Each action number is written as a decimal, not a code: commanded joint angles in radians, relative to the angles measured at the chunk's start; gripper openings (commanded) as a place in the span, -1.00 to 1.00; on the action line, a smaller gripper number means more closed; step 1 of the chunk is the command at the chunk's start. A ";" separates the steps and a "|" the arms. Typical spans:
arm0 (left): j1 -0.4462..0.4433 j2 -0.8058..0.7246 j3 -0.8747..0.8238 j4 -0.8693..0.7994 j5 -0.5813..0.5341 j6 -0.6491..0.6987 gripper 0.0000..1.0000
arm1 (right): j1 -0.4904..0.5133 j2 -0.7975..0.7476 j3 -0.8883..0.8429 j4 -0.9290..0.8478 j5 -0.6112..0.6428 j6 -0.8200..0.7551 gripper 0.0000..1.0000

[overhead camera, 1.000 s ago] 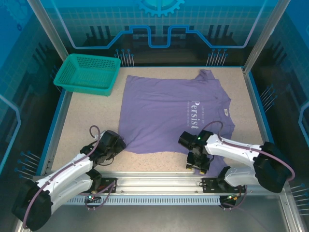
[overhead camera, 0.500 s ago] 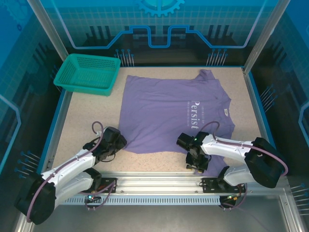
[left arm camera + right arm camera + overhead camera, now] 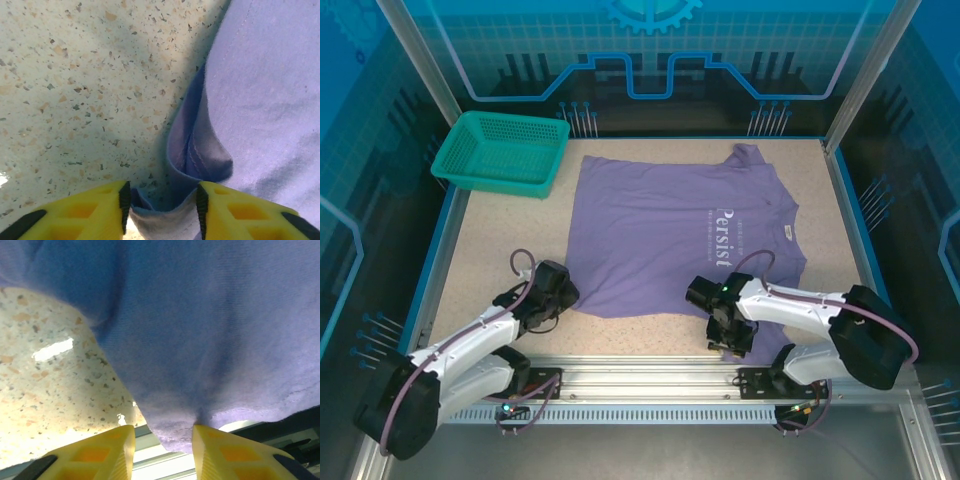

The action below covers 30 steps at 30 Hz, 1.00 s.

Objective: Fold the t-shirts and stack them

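Note:
The lavender t-shirt [image 3: 670, 230] lies spread flat on the speckled table, white lettering up, collar to the right. My left gripper [image 3: 558, 292] sits at the shirt's near-left hem corner. In the left wrist view the curled hem [image 3: 192, 150] bulges loosely between the yellow fingers [image 3: 90, 212], which stand apart around it, so that gripper [image 3: 162, 210] is open. My right gripper [image 3: 728, 335] is at the near sleeve by the table's front edge. In the right wrist view the sleeve [image 3: 200, 340] hangs between the fingers of that gripper [image 3: 162, 450], touching the right finger [image 3: 225, 452]; it is open.
A teal mesh basket [image 3: 502, 152] stands at the back left corner. The metal front rail [image 3: 640, 375] runs just below both grippers. Blue raised edges border the table, and bare table surface [image 3: 490, 240] lies left of the shirt.
The left gripper has edged forward onto the hem corner. The right gripper has stayed at the sleeve. The shirt lies as before.

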 commanded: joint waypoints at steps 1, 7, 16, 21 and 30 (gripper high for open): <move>0.008 0.009 0.009 0.023 0.012 0.009 -0.28 | 0.014 0.034 -0.011 0.009 0.013 0.001 -0.44; 0.008 -0.004 0.008 -0.014 0.019 0.010 -0.50 | 0.014 0.049 -0.007 0.012 0.024 -0.007 -0.81; 0.013 -0.027 0.030 -0.098 0.003 0.043 -0.83 | 0.014 0.016 0.053 -0.047 0.059 -0.044 -1.00; 0.023 -0.037 0.050 -0.140 -0.001 0.065 -0.81 | 0.013 -0.007 0.096 -0.068 0.066 -0.070 -1.00; 0.050 -0.013 0.108 -0.215 0.044 0.127 -0.90 | -0.026 -0.039 0.156 -0.080 0.064 -0.117 -1.00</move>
